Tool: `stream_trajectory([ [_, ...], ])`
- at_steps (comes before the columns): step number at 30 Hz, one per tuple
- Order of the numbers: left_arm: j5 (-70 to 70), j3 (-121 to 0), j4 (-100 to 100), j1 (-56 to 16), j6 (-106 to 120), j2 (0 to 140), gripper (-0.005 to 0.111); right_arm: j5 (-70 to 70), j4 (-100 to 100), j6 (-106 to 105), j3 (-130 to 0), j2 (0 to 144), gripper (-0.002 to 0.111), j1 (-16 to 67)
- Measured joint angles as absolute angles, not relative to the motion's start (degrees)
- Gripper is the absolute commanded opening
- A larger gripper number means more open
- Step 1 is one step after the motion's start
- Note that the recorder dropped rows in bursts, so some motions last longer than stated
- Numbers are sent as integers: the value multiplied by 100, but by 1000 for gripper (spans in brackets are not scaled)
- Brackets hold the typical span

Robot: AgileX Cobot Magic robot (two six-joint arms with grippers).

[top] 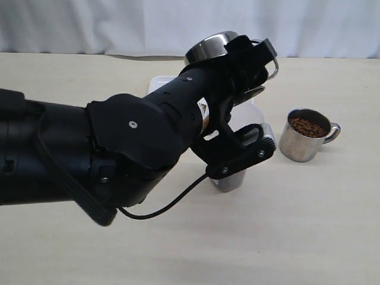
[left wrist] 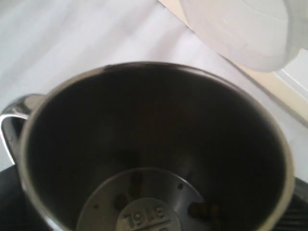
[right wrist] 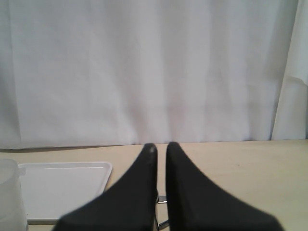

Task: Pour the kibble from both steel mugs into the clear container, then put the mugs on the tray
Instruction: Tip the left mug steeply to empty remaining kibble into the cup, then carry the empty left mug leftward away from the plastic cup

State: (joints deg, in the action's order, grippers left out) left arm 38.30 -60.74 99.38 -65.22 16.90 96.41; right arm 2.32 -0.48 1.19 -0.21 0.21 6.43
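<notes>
My left gripper point(top: 252, 53) is shut on a steel mug point(top: 209, 47), holding it raised and tipped on its side above the clear container point(top: 233, 180), which my arm mostly hides. In the left wrist view that mug point(left wrist: 154, 144) is nearly empty, with a few kibble pellets point(left wrist: 204, 210) at its bottom and the container rim point(left wrist: 240, 29) beyond it. The second steel mug point(top: 303, 136) stands upright on the table to the right, full of kibble point(top: 307, 126). My right gripper point(right wrist: 160, 148) is shut, holds nothing, and hovers over the table. The white tray point(right wrist: 62, 185) lies empty.
A white curtain point(top: 119, 24) closes off the back of the beige table point(top: 309, 225). A corner of the tray point(top: 159, 82) shows behind my left arm. A black cable point(top: 172, 205) hangs from the left arm just above the tabletop.
</notes>
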Motion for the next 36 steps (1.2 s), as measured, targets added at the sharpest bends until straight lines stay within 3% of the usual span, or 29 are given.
stream_trajectory([
  [8,3830,-6074,9953,-6547,2010,9641,0,232,-48,119,-21,21,5,643],
  [18,3971,-6074,9018,-6282,-1582,9595,0,232,-48,119,-21,21,5,643],
  [26,2048,-5519,7130,-4810,-2426,8895,0,232,-48,119,-21,21,5,643],
  [36,-2688,-3507,5772,-1507,-3037,8397,0,232,-48,119,-21,21,5,643],
])
